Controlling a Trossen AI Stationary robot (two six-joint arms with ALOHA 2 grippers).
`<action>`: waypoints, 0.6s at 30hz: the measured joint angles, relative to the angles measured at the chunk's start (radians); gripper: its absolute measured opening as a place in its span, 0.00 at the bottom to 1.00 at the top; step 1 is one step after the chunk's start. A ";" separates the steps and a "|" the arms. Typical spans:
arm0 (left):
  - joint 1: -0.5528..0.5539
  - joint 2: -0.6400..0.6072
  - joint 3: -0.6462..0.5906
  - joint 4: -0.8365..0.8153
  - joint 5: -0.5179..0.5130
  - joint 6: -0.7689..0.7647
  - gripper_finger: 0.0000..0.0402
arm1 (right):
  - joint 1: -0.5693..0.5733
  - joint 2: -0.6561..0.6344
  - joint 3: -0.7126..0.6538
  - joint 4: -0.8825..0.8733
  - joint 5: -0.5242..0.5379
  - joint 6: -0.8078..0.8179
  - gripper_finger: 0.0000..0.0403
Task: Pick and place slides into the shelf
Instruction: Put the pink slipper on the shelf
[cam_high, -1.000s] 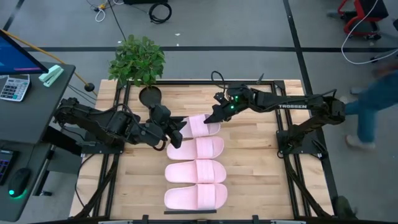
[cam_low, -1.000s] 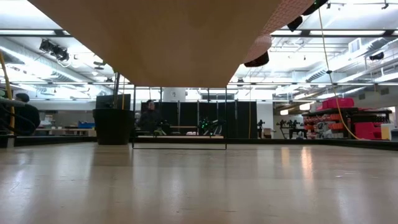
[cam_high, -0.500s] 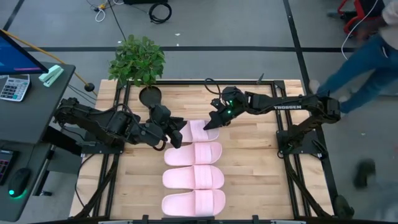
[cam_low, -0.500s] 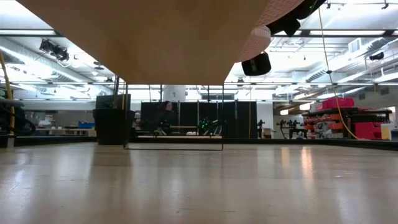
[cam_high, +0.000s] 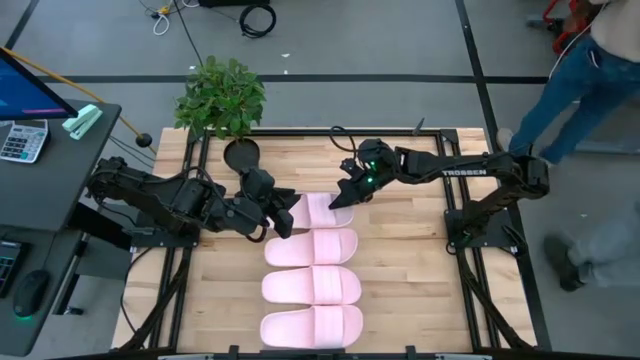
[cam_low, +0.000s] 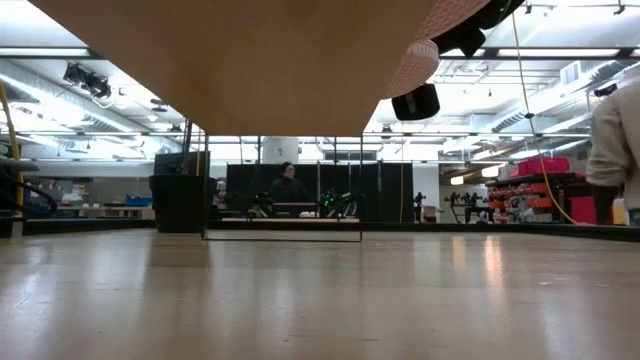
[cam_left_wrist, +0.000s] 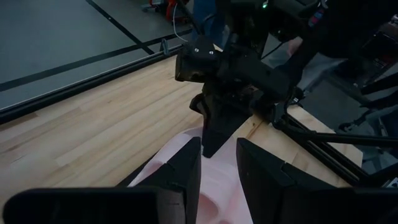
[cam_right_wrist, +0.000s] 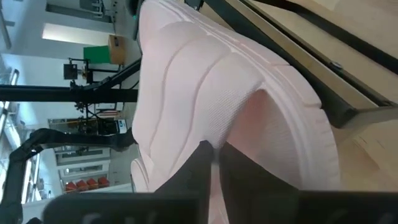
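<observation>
Four pale slides (cam_high: 312, 285) lie in a row on top of the raised shelf; both grippers meet at the farthest slide (cam_high: 322, 208). The left gripper (cam_high: 283, 213) hovers part open above its heel; the right gripper (cam_high: 341, 196) is at the edge of its strap. Soft, light foam; the firm sole rim looks best to grasp

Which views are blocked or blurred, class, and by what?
Low view: the shelf's underside fills the top, ceiling lights glaring behind it. Right wrist view: a slide fills the frame, room behind soft. High view: evenly lit; the person at the right edge smears.
</observation>
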 joint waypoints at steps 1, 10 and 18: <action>0.000 0.000 0.000 0.000 0.000 0.000 0.27 | 0.000 -0.005 -0.001 0.000 0.000 0.000 0.11; 0.000 0.000 0.000 -0.001 0.000 0.001 0.27 | 0.000 -0.089 -0.002 -0.012 0.023 0.001 0.21; 0.000 0.000 0.000 -0.001 0.000 0.002 0.27 | 0.010 -0.190 -0.002 -0.024 0.114 -0.082 0.21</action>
